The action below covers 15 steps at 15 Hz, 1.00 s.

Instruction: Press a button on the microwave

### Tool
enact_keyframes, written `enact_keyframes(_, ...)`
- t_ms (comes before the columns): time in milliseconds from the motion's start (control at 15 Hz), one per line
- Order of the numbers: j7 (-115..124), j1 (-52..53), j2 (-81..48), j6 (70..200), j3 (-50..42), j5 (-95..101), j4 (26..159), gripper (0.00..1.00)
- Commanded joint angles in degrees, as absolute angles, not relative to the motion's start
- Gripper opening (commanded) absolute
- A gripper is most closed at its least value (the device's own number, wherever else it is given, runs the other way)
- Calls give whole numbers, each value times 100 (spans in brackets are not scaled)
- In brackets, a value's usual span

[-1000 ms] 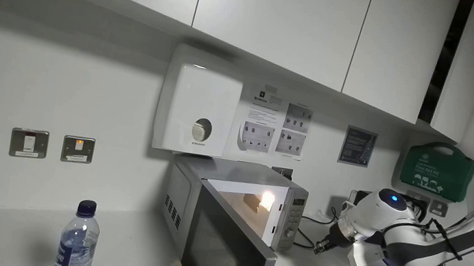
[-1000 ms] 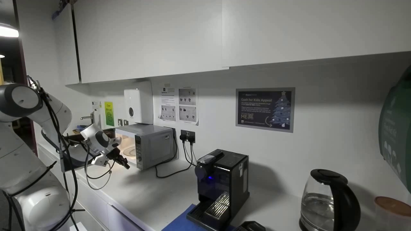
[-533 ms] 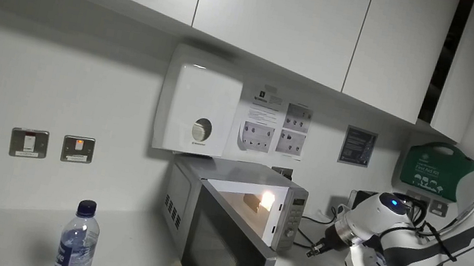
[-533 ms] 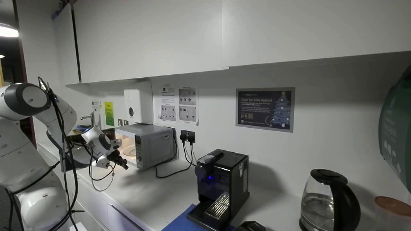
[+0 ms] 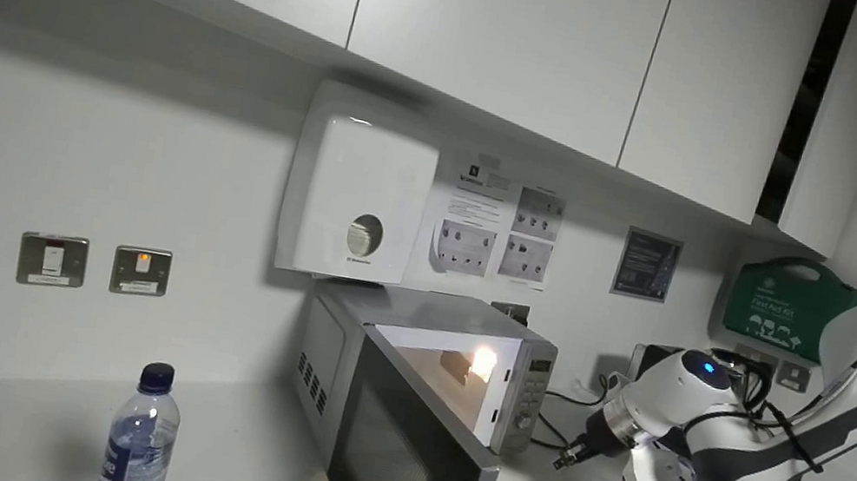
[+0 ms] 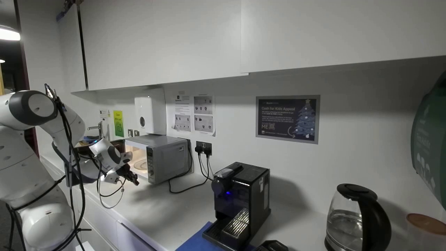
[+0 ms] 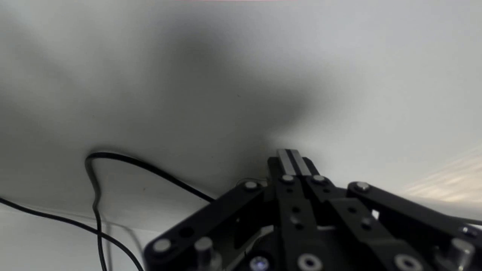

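The microwave (image 6: 168, 159) stands left of centre in an exterior view; low in the wrist view the gripper (image 7: 293, 162) has fingers (image 7: 285, 162) pressed together, probably making one narrow prod for the control panel (image 6: 150, 165).

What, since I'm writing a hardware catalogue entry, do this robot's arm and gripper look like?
The arm is white with rounded joints and dark grey sections. Black cables, held by black straps, run along it, and a blue light shows near its wrist. The gripper is black, with bar-like linkages, silvery round fasteners and light grey strips on its fingertips.
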<state>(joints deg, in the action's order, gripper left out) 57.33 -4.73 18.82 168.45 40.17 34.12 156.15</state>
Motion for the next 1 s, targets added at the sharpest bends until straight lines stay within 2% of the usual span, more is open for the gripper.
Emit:
enact_keyframes(0, 6103, -832, 2160, 16705, 4353, 3689, 15651, 0)
enact_keyframes(933, 7056, -2650, 2406, 17486, 5759, 4638, 15521, 0)
